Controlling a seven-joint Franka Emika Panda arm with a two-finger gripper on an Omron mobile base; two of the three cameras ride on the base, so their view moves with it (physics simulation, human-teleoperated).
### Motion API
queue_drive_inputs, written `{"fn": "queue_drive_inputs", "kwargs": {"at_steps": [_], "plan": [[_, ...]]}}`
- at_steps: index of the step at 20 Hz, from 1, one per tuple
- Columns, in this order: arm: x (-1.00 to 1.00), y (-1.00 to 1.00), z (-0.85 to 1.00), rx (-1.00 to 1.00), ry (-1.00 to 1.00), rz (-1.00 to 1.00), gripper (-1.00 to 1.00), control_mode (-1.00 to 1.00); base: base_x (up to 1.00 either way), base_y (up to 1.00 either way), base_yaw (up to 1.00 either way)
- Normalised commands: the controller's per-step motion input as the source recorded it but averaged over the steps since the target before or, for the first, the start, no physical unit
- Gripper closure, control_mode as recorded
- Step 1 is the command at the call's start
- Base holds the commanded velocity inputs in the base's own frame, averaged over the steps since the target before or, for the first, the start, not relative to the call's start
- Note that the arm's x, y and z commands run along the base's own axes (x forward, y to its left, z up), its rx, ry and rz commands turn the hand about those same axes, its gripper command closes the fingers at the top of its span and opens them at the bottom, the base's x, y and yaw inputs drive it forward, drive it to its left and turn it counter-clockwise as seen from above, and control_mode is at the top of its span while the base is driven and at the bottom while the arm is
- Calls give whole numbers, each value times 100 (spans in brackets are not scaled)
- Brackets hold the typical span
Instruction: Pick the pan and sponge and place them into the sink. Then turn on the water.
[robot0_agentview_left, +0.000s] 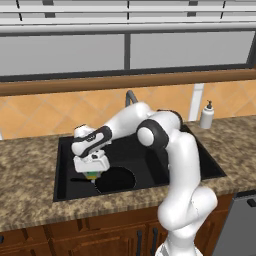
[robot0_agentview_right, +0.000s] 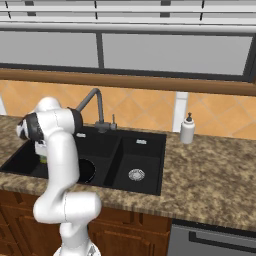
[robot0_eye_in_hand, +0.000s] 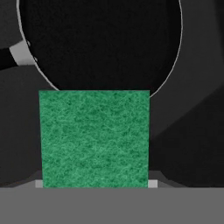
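Hovering low at left of centre over the sink (robot0_agentview_left: 65, 192), we keep our gripper (robot0_agentview_left: 92, 174) part-closed across the sponge (robot0_eye_in_hand: 94, 139), gripping it above the pan (robot0_agentview_left: 116, 180) already lying there, so a release lands inside.

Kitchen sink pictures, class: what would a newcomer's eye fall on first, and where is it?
The big white robot arm bends down into the black sink, its claw low over the large basin with a green sponge between its tips. Right beneath lies the round black pan on the basin floor. Behind, a white soap bottle stands on the speckled counter.
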Motion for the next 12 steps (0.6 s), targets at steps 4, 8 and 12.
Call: {"fn": "queue_drive_inputs", "kwargs": {"at_steps": [4, 8, 12], "plan": [[28, -8, -26, 0, -3, 0, 100, -100, 0, 0, 0], [31, -7, -18, 0, -1, 0, 100, -100, 0, 0, 0], [41, -2, -25, 0, -1, 0, 100, -100, 0, 0, 0]]}}
